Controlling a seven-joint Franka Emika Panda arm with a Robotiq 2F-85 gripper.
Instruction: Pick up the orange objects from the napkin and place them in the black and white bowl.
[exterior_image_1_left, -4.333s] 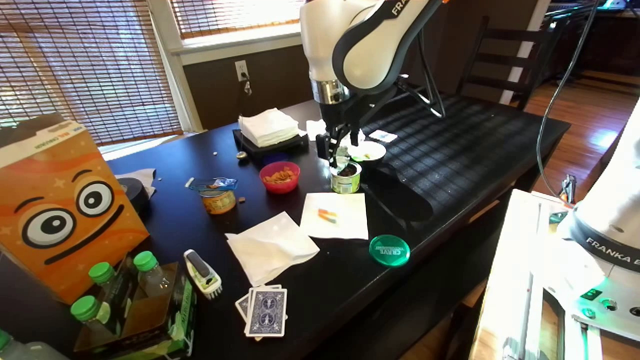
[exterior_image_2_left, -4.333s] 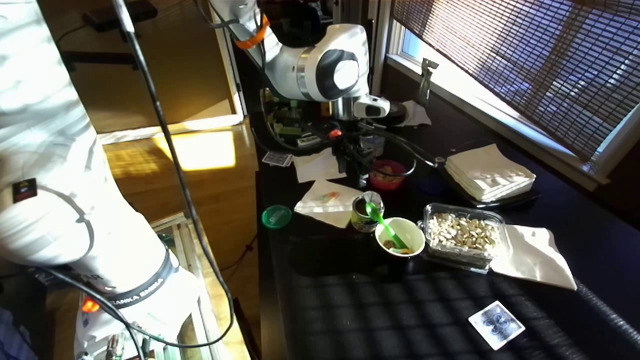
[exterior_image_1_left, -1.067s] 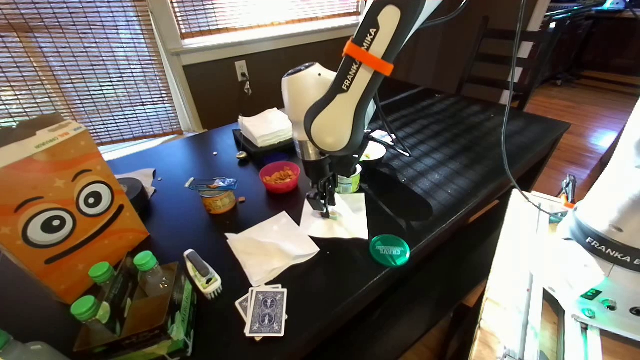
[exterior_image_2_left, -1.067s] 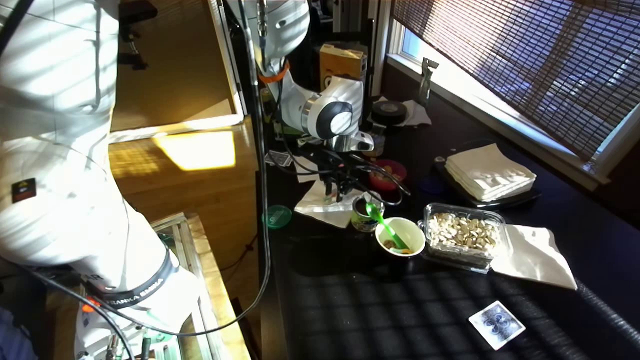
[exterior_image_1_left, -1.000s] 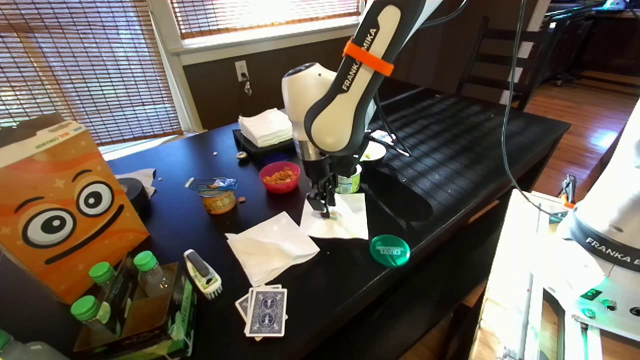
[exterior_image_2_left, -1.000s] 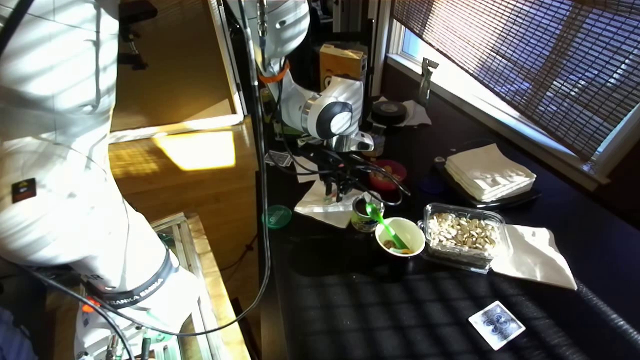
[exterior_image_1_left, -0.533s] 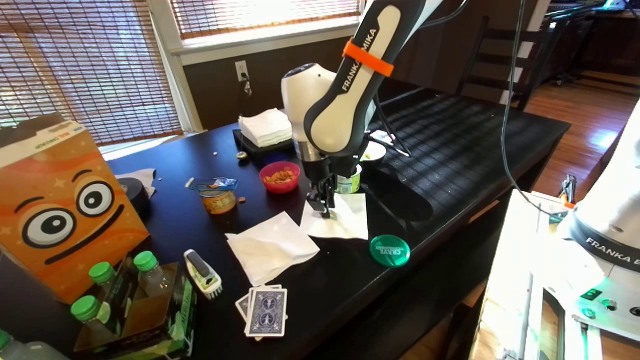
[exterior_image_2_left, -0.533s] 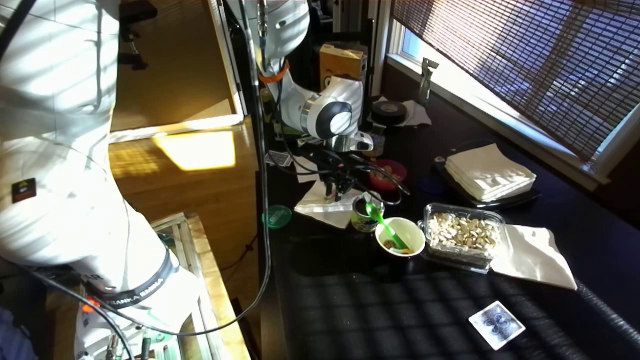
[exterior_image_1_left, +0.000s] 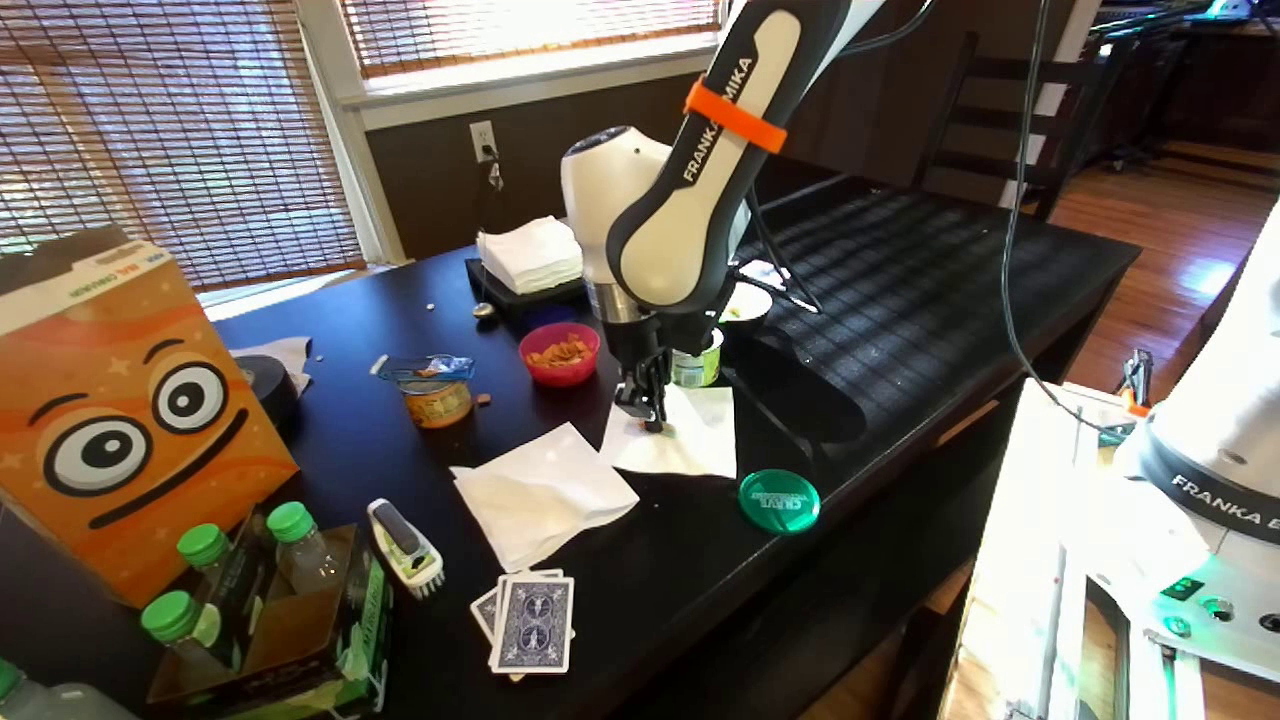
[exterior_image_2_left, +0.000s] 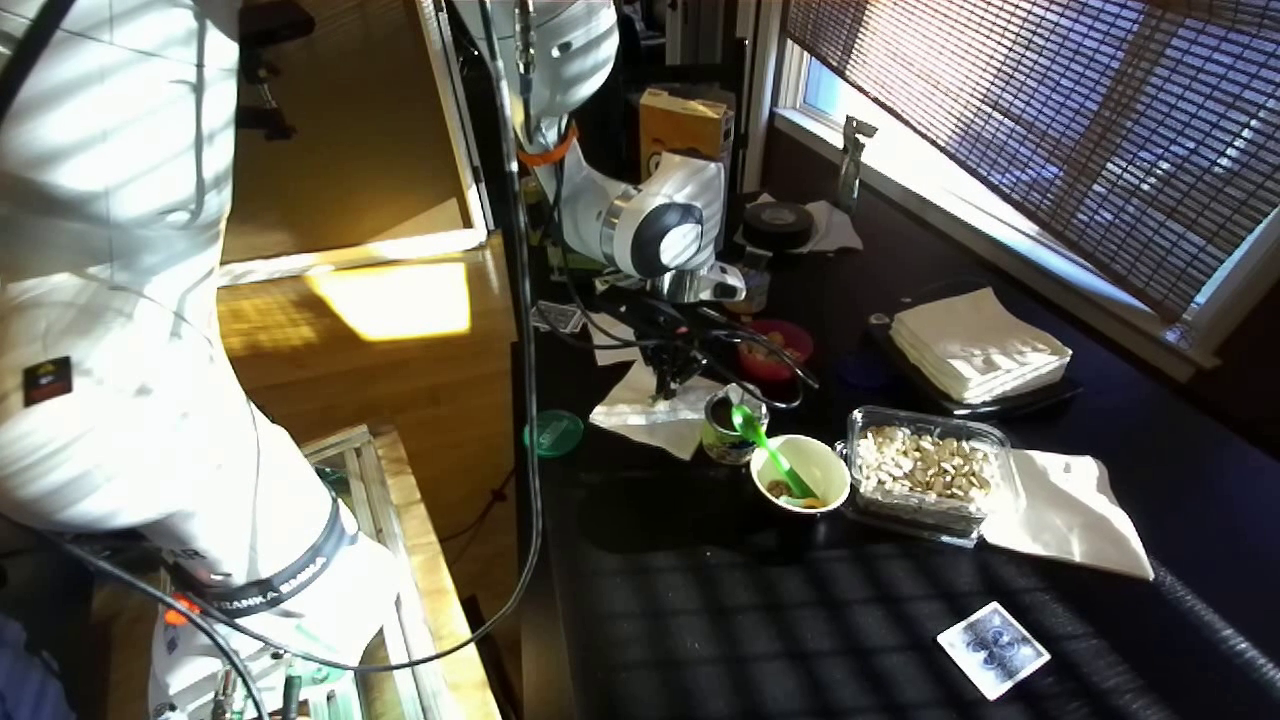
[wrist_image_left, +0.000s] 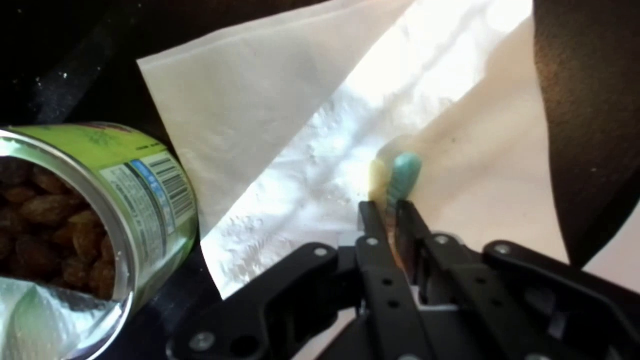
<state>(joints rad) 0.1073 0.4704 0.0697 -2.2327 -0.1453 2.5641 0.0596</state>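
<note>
Orange objects (wrist_image_left: 402, 174): long axis along the claw (wrist_image_left: 386, 209), teal and yellowish ends jutting ahead.
Claw: pinching them, low over the napkin (wrist_image_left: 280, 125).
Bowl (exterior_image_2_left: 822, 463): beyond the can (wrist_image_left: 155, 200).

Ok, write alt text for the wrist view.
The end effector is closed on two slim pieces with pale yellow and teal ends and a little orange showing, against a pale napkin crossed by bright light. At the picture's left, an open can of brown food has its silvery lid partly peeled back.
</note>
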